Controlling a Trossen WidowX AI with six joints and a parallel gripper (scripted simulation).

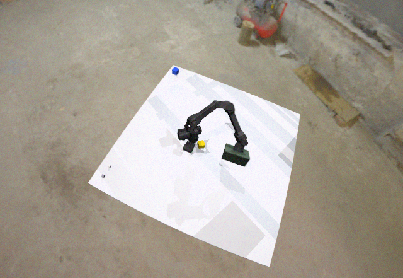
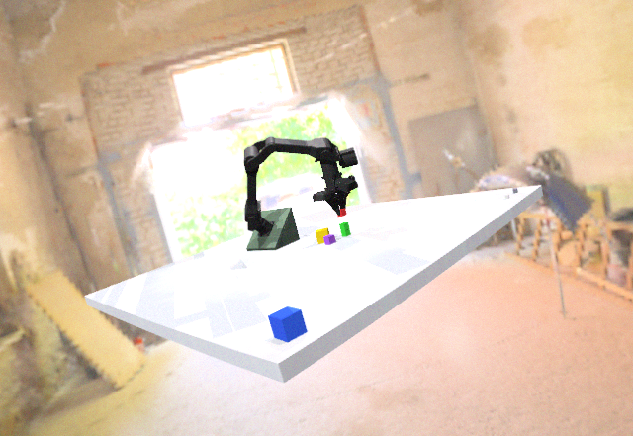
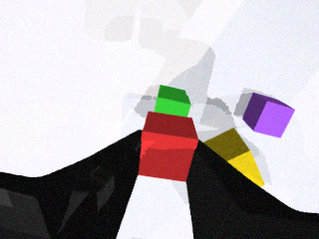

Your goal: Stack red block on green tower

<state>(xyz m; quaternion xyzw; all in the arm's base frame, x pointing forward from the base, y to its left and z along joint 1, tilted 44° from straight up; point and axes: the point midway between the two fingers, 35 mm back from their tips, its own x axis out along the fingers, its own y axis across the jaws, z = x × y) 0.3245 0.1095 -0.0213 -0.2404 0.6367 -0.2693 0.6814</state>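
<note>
My gripper (image 3: 166,141) (image 2: 340,211) (image 1: 188,147) is shut on the red block (image 3: 167,146) (image 2: 341,212) and holds it in the air just above the green block (image 3: 173,102) (image 2: 344,228). In the wrist view the red block hides the near part of the green block. In the exterior view there is a small gap between the red block and the green block's top. In the top view the gripper hides both blocks.
A yellow block (image 3: 237,153) (image 2: 321,234) (image 1: 201,144) and a purple block (image 3: 267,115) (image 2: 329,239) lie close beside the green one. A blue block (image 1: 175,70) (image 2: 287,323) sits at a far corner of the white board (image 1: 227,229). The arm's green base (image 1: 235,154) (image 2: 273,231) stands nearby.
</note>
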